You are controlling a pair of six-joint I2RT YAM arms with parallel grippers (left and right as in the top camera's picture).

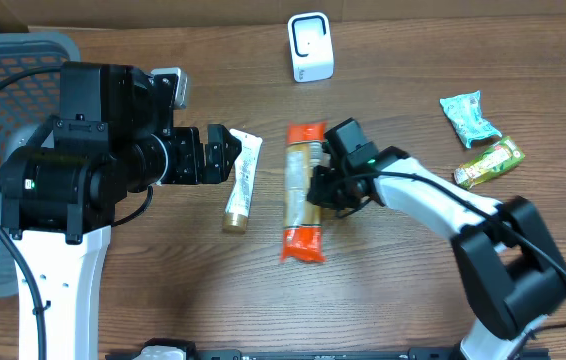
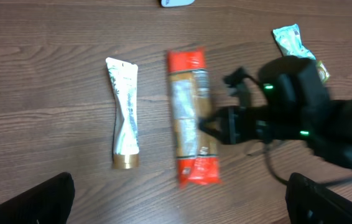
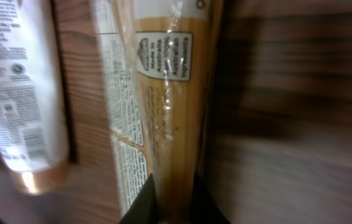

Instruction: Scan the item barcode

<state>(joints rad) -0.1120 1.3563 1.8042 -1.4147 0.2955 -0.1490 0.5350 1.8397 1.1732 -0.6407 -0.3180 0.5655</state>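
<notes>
The item, a long packet of spaghetti (image 1: pixel 301 170) with orange-red ends, lies lengthwise at the table's middle. My right gripper (image 1: pixel 320 190) reaches in from the right and is shut on the packet's right edge near its middle. In the right wrist view the dark fingers pinch the clear wrapper (image 3: pixel 166 93) at the gripper (image 3: pixel 173 208). In the left wrist view the packet (image 2: pixel 189 112) shows from above. My left gripper (image 1: pixel 225 152) hovers open just left of it, its gap (image 2: pixel 179 193) holding nothing. I cannot make out a barcode in any view.
A white tube with a gold cap (image 1: pixel 242 180) lies just left of the packet. A white scanner stand (image 1: pixel 310 47) sits at the back centre. Two green snack packs (image 1: pixel 471 118) (image 1: pixel 489 162) lie far right. A grey basket (image 1: pixel 3 60) fills the left edge.
</notes>
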